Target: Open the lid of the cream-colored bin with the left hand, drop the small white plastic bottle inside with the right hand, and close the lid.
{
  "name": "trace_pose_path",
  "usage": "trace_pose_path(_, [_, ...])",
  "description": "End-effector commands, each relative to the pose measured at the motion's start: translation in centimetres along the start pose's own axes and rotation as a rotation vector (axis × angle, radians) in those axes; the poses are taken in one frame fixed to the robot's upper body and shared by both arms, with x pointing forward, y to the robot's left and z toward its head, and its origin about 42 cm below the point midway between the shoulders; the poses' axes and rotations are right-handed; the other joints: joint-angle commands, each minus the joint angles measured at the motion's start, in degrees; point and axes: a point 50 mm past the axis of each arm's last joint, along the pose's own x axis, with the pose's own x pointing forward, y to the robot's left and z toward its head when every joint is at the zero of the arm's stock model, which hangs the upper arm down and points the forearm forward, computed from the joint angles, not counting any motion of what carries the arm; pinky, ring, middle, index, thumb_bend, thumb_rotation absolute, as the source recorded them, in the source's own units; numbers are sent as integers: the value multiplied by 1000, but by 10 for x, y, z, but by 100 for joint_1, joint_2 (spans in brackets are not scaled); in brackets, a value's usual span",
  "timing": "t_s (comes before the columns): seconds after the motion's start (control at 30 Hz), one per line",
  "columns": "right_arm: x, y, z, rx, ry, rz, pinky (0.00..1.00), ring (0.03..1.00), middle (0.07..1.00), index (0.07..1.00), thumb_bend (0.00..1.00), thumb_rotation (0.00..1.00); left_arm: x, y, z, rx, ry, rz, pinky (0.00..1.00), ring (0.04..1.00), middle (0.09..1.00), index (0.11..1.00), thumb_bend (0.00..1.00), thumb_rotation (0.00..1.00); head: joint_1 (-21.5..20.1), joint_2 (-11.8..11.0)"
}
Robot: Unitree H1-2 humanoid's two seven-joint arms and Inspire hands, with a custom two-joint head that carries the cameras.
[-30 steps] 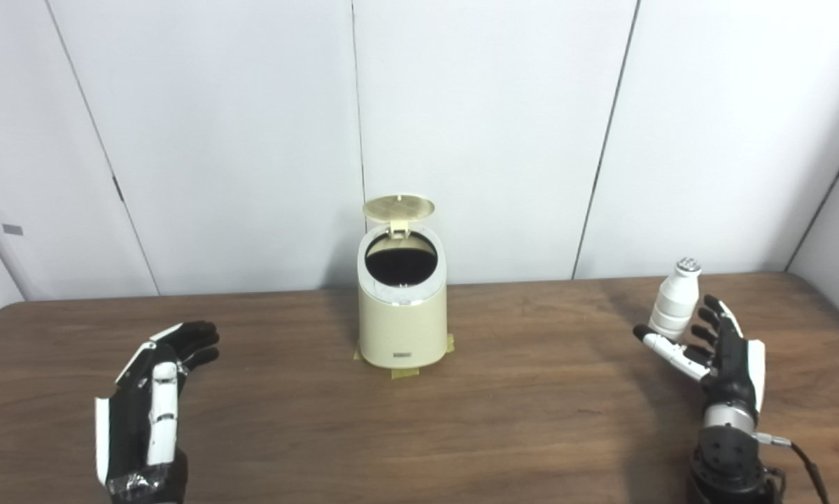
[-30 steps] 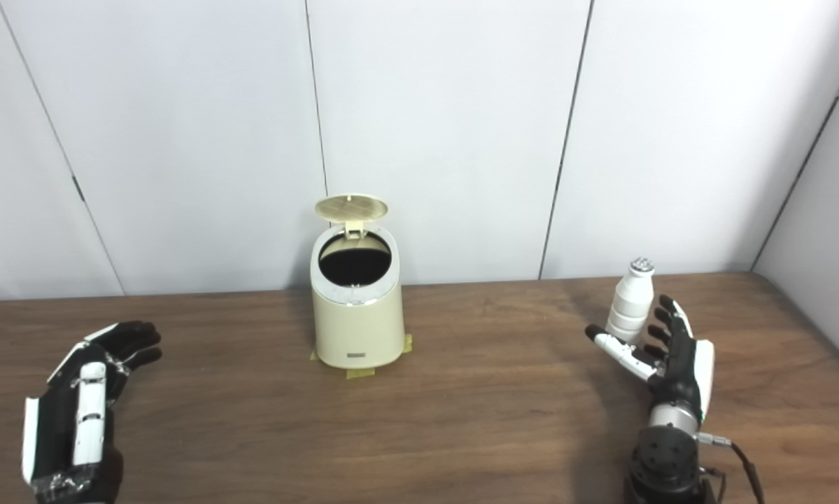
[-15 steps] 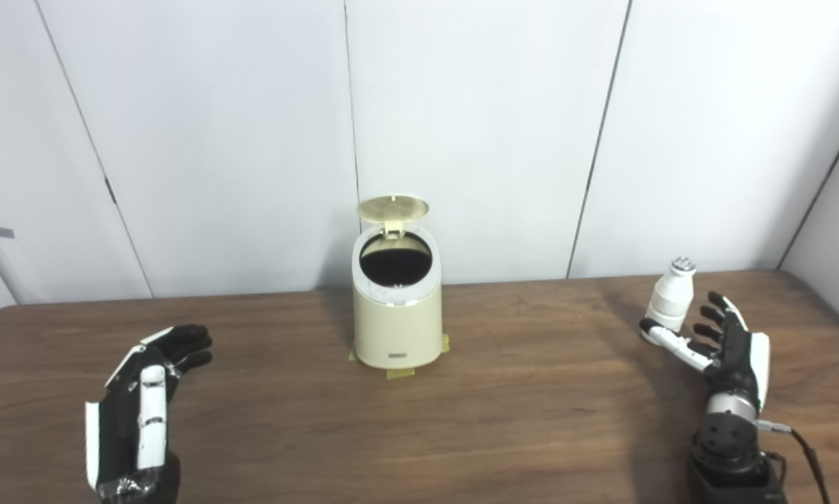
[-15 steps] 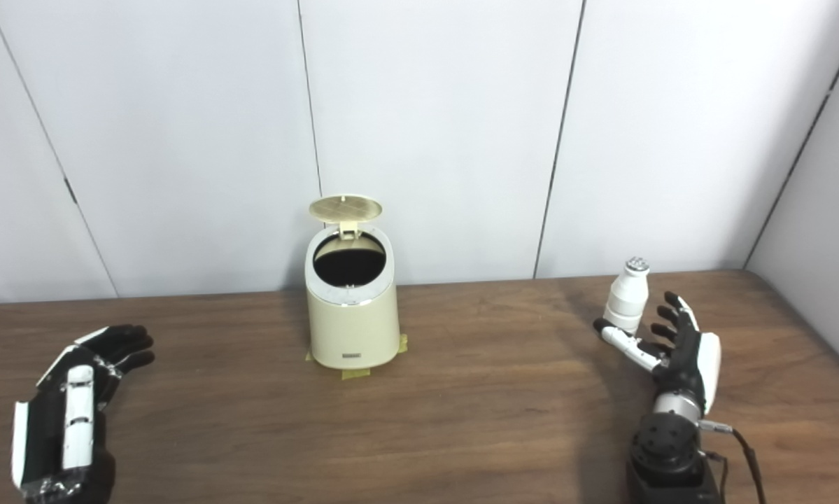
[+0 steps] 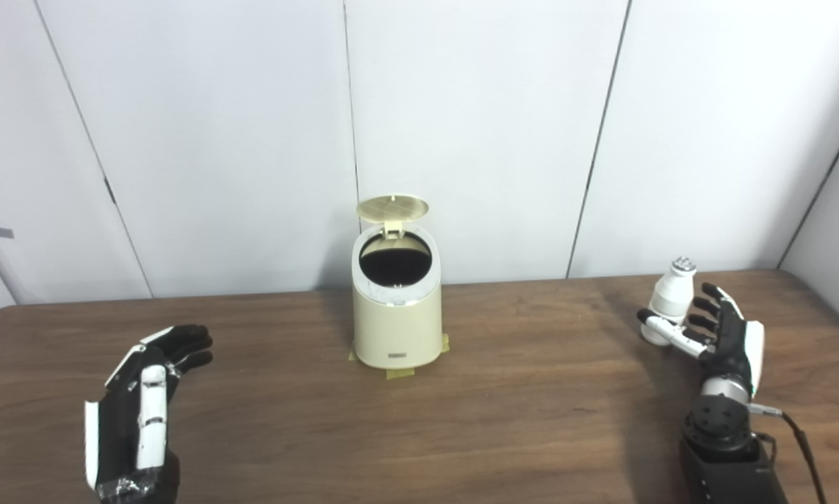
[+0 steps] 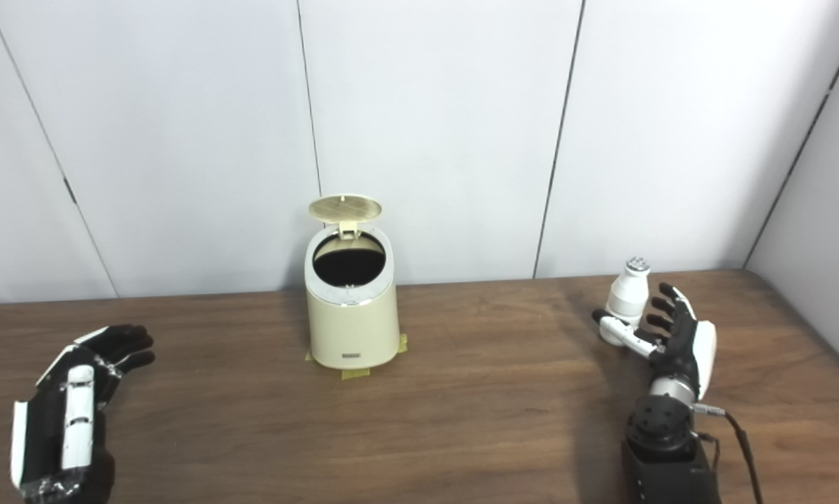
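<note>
Bin (image 5: pixel 397 318), smooth cream cylinder, round ribbed lid (image 5: pixel 392 207) upright.

Bin: the cream-colored bin (image 6: pixel 353 322) stood upright toward the back of the wooden table (image 6: pixel 461 420), near the middle, with yellow tape showing at its base.
Lid: the lid (image 6: pixel 345 208) was raised on its rear hinge, leaving the dark round mouth uncovered.
Bottle: the small white plastic bottle (image 6: pixel 628 294) stood upright on the table at the far right, well apart from the bin.
Right hand: the right hand (image 6: pixel 671 337) was spread around the bottle, thumb in front of its base and fingers (image 6: pixel 664 308) just to its right; whether they touched it could not be told.
Left hand: the left hand (image 6: pixel 76 402) hung over the table's left side, fingers curled together, holding nothing.
Backdrop: white wall panels (image 6: pixel 426 126) rose behind the table.
</note>
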Motion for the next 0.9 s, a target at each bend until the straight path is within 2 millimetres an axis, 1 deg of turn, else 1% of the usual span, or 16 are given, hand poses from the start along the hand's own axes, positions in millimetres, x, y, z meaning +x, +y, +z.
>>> trace_pose_path(0.0, [24, -9, 40, 7, -125, -28, 603, 721, 783, 824, 806, 248, 9, -4, 17, -12, -91, -21, 665, 683, 672, 637, 300, 729, 5, 8])
trace_pose_path(0.2, [34, -3, 44, 19, -142, -25, 607, 729, 786, 804, 819, 230, 8, -5, 19, -4, -95, -19, 659, 682, 671, 638, 306, 727, 16, 19])
trace_pose_path(0.23, [35, -2, 45, 17, -146, -27, 599, 717, 772, 799, 816, 224, 8, -5, 19, -4, -95, -19, 654, 680, 670, 637, 304, 726, 16, 19])
trace_pose_path(0.3, [36, 0, 48, 21, -145, -35, 521, 646, 717, 787, 819, 209, 7, -5, 20, -5, -96, -20, 653, 680, 671, 638, 303, 727, 26, 32])
trace_pose_path(0.33, [37, 1, 49, 26, -142, -39, 509, 639, 713, 782, 821, 204, 7, -5, 20, -7, -96, -21, 655, 681, 672, 639, 297, 728, 26, 32])
trace_pose_path(0.43, [39, 2, 51, 43, -141, -53, 550, 673, 734, 770, 817, 178, 7, -6, 21, -6, -93, -18, 649, 679, 671, 638, 289, 726, 26, 32])
trace_pose_path(0.5, [39, 2, 52, 59, -154, -85, 535, 654, 711, 730, 820, 148, 7, -6, 21, -3, -92, -17, 646, 677, 669, 636, 292, 726, 35, 37])
trace_pose_path(0.57, [39, 2, 53, 72, -185, -125, 486, 593, 647, 651, 804, 46, 7, -6, 21, -6, -94, -22, 652, 679, 671, 638, 289, 730, 37, 38])
trace_pose_path(0.6, [39, 3, 53, 70, -197, -139, 468, 568, 618, 572, 664, 84, 7, -6, 21, -6, -96, -24, 652, 679, 670, 638, 286, 733, 34, 38])
trace_pose_path(0.63, [39, 3, 53, 68, -205, -147, 439, 533, 584, 522, 577, 105, 7, -6, 21, -5, -97, -24, 648, 676, 668, 636, 284, 735, 34, 38])
trace_pose_path(0.67, [39, 3, 52, 64, -211, -152, 429, 521, 572, 506, 547, 113, 8, -6, 22, -8, -97, -25, 646, 675, 667, 636, 283, 735, 28, 37])
trace_pose_path(0.7, [39, 3, 52, 61, -214, -156, 405, 493, 538, 491, 537, 57, 8, -6, 22, -8, -96, -25, 645, 675, 666, 636, 286, 734, 22, 41])
trace_pose_path(0.73, [39, 2, 51, 57, -217, -156, 380, 462, 513, 484, 531, 23, 8, -6, 22, -8, -97, -24, 642, 675, 666, 636, 287, 733, 22, 41])
trace_pose_path(0.77, [39, 2, 50, 46, -218, -153, 367, 447, 505, 481, 529, 11, 8, -6, 22, -7, -98, -24, 641, 673, 665, 635, 286, 734, 16, 40])
trace_pose_path(0.87, [39, 0, 47, 25, -215, -141, 365, 448, 501, 477, 527, 1, 8, -6, 22, -2, -99, -26, 652, 674, 664, 635, 289, 737, 8, 46])
